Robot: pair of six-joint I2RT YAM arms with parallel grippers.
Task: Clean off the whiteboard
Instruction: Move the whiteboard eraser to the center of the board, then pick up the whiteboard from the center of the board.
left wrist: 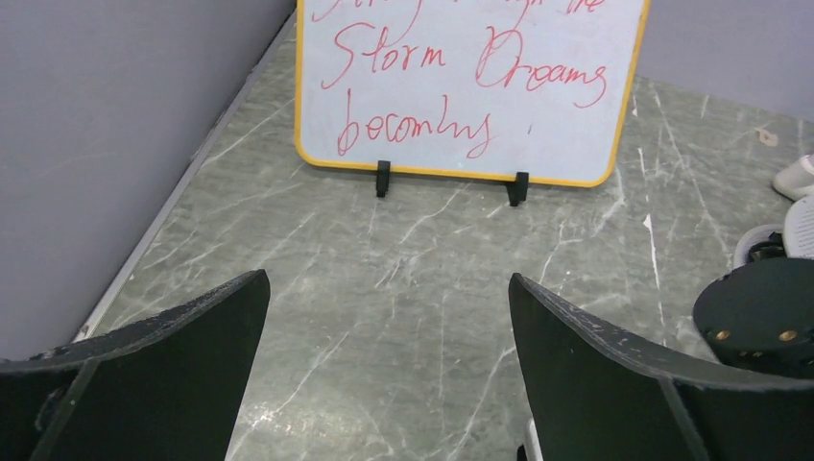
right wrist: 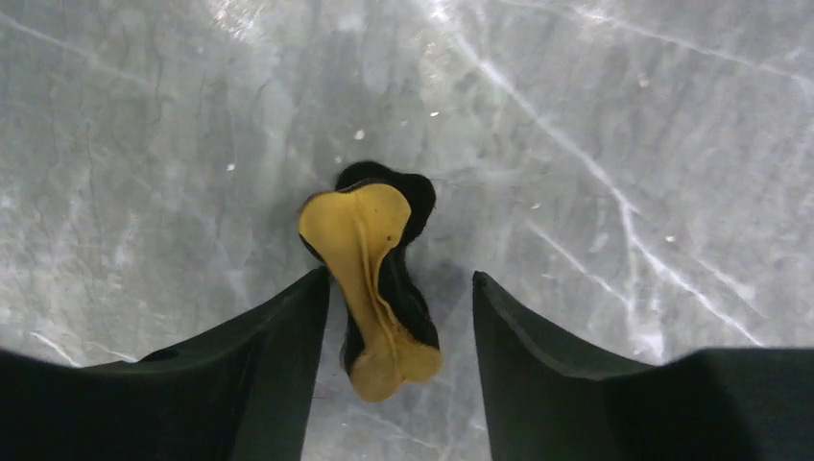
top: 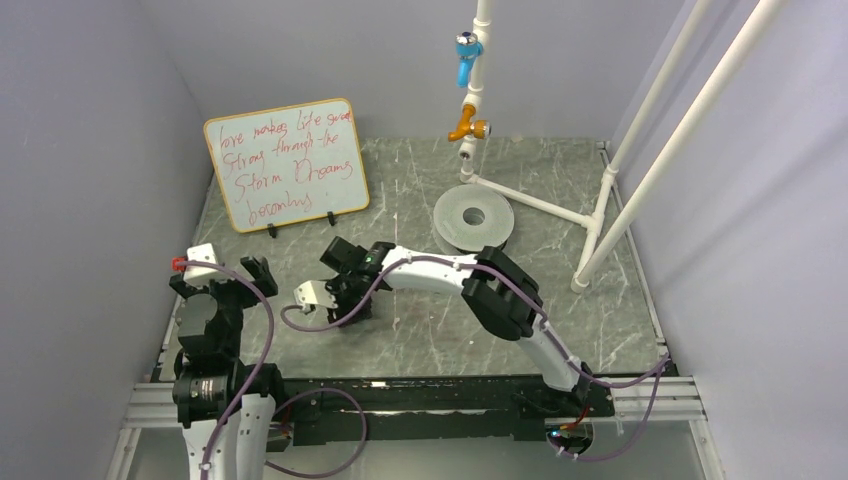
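Note:
The whiteboard [top: 287, 165] stands propped on two black feet at the back left, with an orange-tan frame and lines of red handwriting; the left wrist view shows its lower part [left wrist: 470, 86]. My left gripper [top: 222, 280] [left wrist: 389, 283] hangs open and empty over the marble floor in front of the board. My right gripper [top: 347, 303] [right wrist: 398, 277] points down at mid-table, jaws partly apart. Between them stands a bone-shaped yellow and black object on the table. It lies close against the left finger, with a clear gap to the right finger.
A round grey disc [top: 473, 215] lies at the back centre. Behind it rises a white pipe frame [top: 530, 198] with a blue tap [top: 465, 55] and an orange valve [top: 467, 127]. Grey walls close in on both sides. The right arm's body [left wrist: 758, 317] shows at the left wrist view's right edge.

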